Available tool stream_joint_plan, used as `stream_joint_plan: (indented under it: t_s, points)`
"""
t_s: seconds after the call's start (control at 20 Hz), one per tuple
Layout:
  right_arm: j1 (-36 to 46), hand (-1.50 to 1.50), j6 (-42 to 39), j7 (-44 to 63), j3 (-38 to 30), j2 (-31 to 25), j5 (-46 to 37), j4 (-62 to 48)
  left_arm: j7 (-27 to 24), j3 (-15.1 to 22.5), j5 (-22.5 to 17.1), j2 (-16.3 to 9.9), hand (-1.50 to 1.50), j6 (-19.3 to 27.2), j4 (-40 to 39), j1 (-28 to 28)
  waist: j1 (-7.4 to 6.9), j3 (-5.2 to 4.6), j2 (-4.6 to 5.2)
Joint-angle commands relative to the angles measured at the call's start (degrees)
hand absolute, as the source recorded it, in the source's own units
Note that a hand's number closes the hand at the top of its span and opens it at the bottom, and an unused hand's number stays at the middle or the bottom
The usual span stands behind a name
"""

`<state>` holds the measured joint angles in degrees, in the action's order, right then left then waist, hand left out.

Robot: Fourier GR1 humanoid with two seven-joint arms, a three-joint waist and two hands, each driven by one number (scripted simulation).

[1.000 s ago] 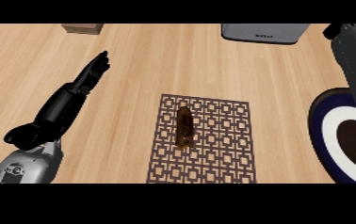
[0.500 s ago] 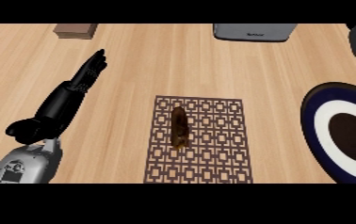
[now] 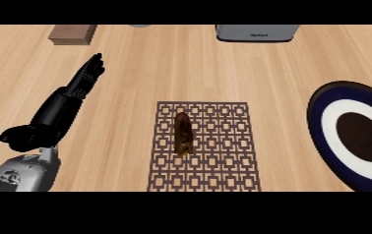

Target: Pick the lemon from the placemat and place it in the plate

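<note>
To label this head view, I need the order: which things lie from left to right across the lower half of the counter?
Left hand → placemat, bearing the dark elongated item near its left side → plate at the right edge.

Light wooden counter (image 3: 218, 71) fills the view, grain running left to right. Flat on it at centre sits a brown lattice placemat (image 3: 207, 149), reaching down to the lower edge. At the right edge lies a dark blue plate (image 3: 325, 130) with a white ring, partly cut off. Along the far edge, a brown block (image 3: 73, 33) at left and a grey appliance (image 3: 258, 32) toward the right.
</note>
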<state>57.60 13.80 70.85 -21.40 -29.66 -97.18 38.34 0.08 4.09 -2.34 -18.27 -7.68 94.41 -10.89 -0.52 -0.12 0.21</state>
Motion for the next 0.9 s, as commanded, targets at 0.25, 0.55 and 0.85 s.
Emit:
stream_joint_plan:
  t_s: [0.25,0.55,0.85]
  points:
    - [-11.3,1.50,4.1,14.3,-11.5,6.5,-10.4,10.6,-0.9,-0.7,-0.2,-0.4,0.00,-0.5,1.0,2.4,1.28,0.05,-0.54]
    - [-18.6,1.50,10.8,14.3,-23.8,12.6,-5.0,15.5,-1.2,-1.5,-1.0,-1.3,0.00,-1.6,1.5,3.2,1.41,0.26,-0.40]
    - [-24.8,-1.50,18.6,9.4,-29.5,20.6,-3.9,21.4,-2.5,-1.3,0.0,-0.7,0.00,-1.2,1.1,3.6,0.73,0.16,-0.25]
